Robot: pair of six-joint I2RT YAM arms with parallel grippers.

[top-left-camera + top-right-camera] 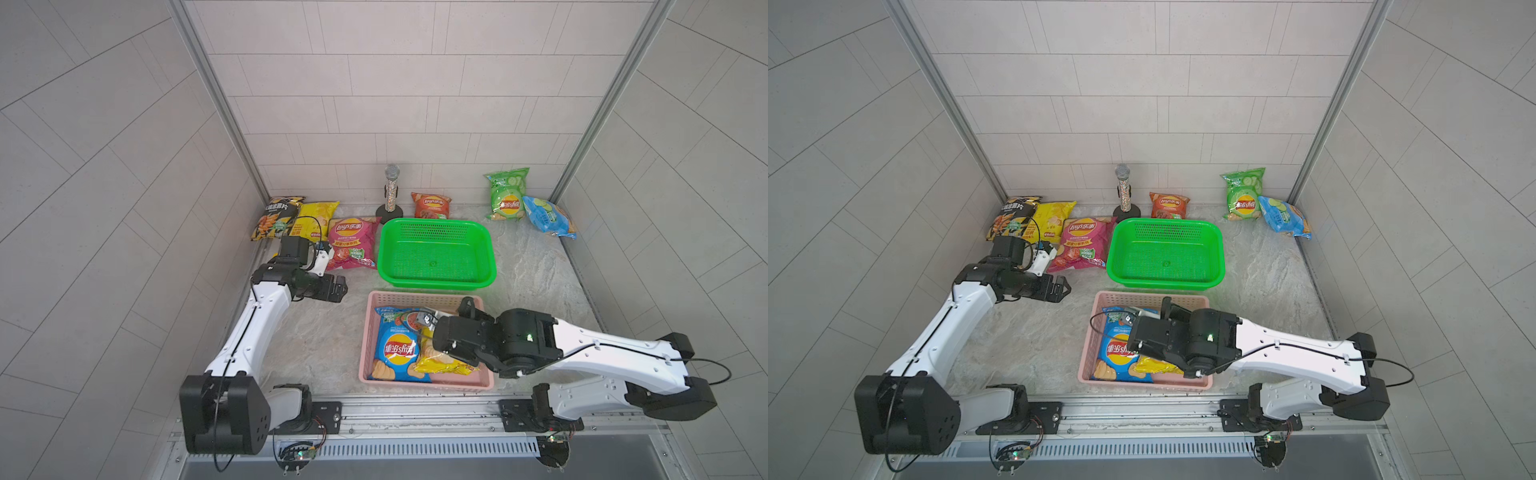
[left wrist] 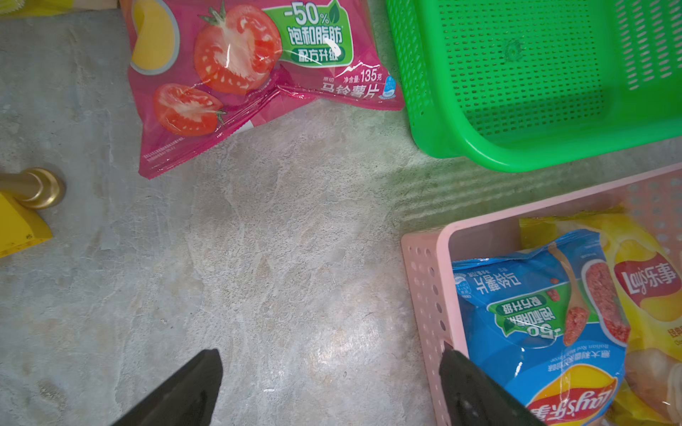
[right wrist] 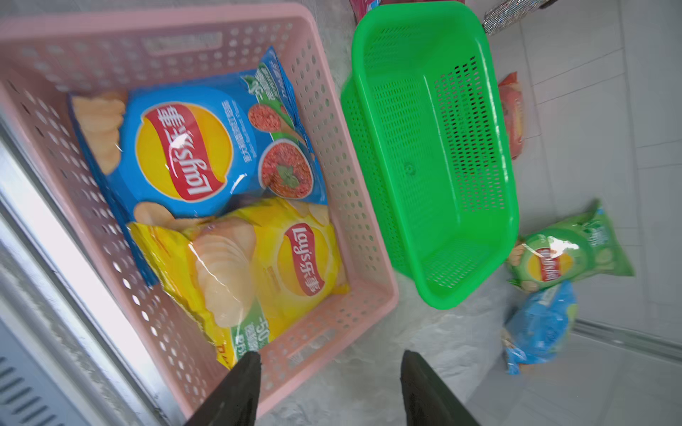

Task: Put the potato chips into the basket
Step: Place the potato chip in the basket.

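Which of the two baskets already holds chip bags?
The pink basket: a blue bag and a yellow bag lie inside. The green basket beyond it holds none.

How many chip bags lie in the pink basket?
2. The blue bag lies in the pink basket on the side toward the left arm; the yellow bag lies against it, toward the right arm. A third beneath cannot be excluded.

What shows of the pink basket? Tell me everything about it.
The pink basket is pale plastic, rectangular, its walls pierced with round holes. It stands upright on the marbled table near the front edge, before the green basket, a gap between. Inside lie a blue chip bag and a yellow chip bag, touching.
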